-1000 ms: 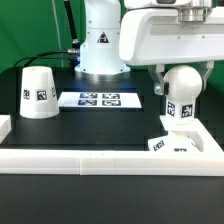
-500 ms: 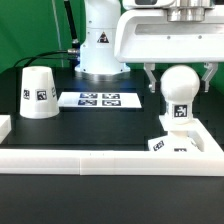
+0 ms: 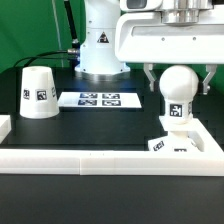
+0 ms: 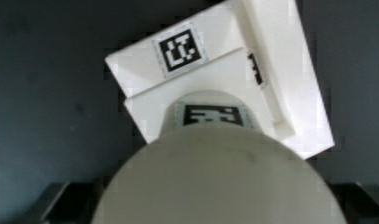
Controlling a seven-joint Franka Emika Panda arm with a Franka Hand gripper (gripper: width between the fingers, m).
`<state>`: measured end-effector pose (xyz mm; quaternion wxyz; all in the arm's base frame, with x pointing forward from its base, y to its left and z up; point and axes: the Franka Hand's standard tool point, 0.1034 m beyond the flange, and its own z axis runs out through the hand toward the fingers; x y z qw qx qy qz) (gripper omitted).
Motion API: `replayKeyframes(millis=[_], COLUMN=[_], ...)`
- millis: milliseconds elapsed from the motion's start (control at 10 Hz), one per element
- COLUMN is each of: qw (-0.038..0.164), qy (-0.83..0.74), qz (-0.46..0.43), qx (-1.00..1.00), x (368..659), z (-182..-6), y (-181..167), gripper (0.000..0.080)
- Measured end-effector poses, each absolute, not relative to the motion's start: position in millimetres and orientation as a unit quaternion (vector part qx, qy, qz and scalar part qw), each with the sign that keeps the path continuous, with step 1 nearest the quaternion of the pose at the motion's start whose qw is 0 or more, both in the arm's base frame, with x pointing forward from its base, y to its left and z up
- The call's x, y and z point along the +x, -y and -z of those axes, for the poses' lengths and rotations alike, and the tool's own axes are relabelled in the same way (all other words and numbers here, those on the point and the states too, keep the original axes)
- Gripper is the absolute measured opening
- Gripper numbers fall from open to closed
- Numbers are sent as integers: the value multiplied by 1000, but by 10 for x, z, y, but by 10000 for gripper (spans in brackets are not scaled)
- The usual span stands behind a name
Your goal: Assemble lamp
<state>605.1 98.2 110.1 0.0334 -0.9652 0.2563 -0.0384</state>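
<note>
- My gripper [image 3: 178, 80]: jaws spread, one finger on each side of the ball and holding it.
- Lamp bulb [image 3: 178, 90]: a round white ball on a short neck with a black-and-white square tag on it. It stands upright between my jaws, with the widest part of the ball level with my fingertips. In the wrist view the ball [image 4: 212, 170] fills the near field. My dark finger pads [image 4: 61, 200] show only at its two flanks.
- Lamp base [image 3: 172, 142]: a blocky, angular white part directly under the bulb, below my jaws and not touched by them. It sits at the exterior view's right, against the front rail. The bulb's neck meets its top face, but I cannot tell whether the neck is fully seated. The wrist view shows one tag on its upper face [image 4: 181, 50].
- Lamp shade [image 3: 38, 93]: a tapered white cup standing mouth-down with a tag on its side. It is at the exterior view's left, well apart from my jaws.
- Marker board [image 3: 98, 99]: a flat white strip of printed tags on the table between the shade and the bulb.
- Rail [image 3: 100, 160]: a long white border across the table, with more of the black surface in front of it.
- Table [image 3: 100, 125]: a black surface that bears all of the above.
</note>
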Motion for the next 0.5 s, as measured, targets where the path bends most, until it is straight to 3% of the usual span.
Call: replayKeyframes(millis=[500], qw=[58], qy=[-422], qz=[15], qx=[-904], x=[6036], z=[-1098], y=[-994], gripper=[580])
